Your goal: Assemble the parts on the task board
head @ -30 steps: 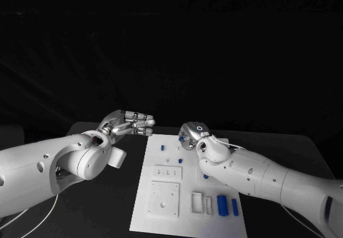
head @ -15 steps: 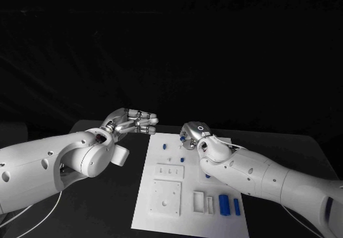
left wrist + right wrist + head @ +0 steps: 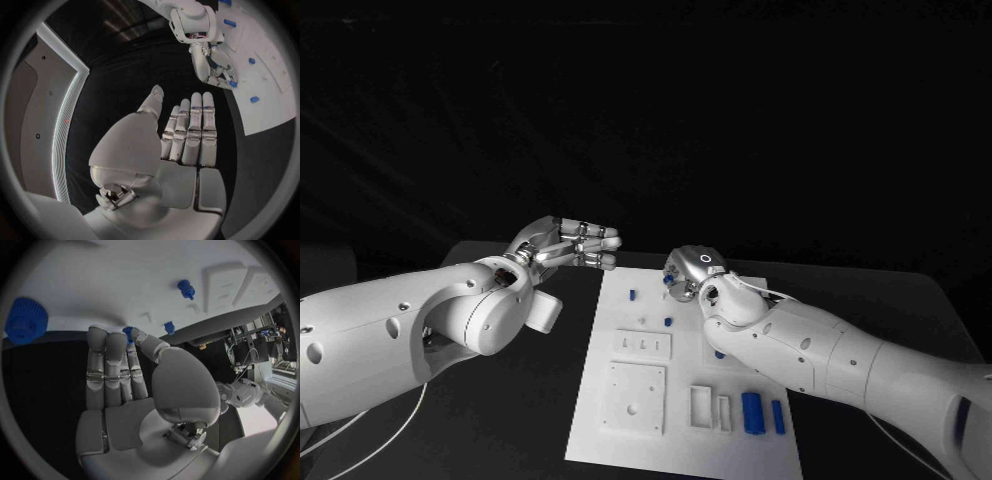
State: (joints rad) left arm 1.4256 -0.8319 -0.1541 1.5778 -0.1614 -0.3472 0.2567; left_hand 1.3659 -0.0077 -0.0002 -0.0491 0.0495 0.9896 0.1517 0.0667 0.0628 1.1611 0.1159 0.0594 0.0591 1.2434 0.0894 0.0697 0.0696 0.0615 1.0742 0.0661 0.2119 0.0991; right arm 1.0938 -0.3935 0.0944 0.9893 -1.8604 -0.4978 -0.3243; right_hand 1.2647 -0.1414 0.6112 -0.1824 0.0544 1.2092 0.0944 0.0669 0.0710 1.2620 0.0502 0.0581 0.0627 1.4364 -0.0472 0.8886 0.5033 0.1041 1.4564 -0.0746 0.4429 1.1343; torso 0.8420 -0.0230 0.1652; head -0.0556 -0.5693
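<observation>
White and flat, the rectangular task board (image 3: 678, 370) lies mid-table with small blue plastic parts (image 3: 760, 412) on it. My silver left hand (image 3: 571, 246) hovers off its far corner, fingers straight, empty. My silver right hand (image 3: 685, 275) touches — perhaps pinches — a small blue peg (image 3: 128, 331) at the board's far end.

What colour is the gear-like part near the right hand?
Blue; the gear-like part shows best in the right wrist view.

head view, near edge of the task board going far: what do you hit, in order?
Pair of blue cylinders and large white square block at the near end → smaller white plate → small blue part → small blue peg → right hand at the task board's far end.
</observation>
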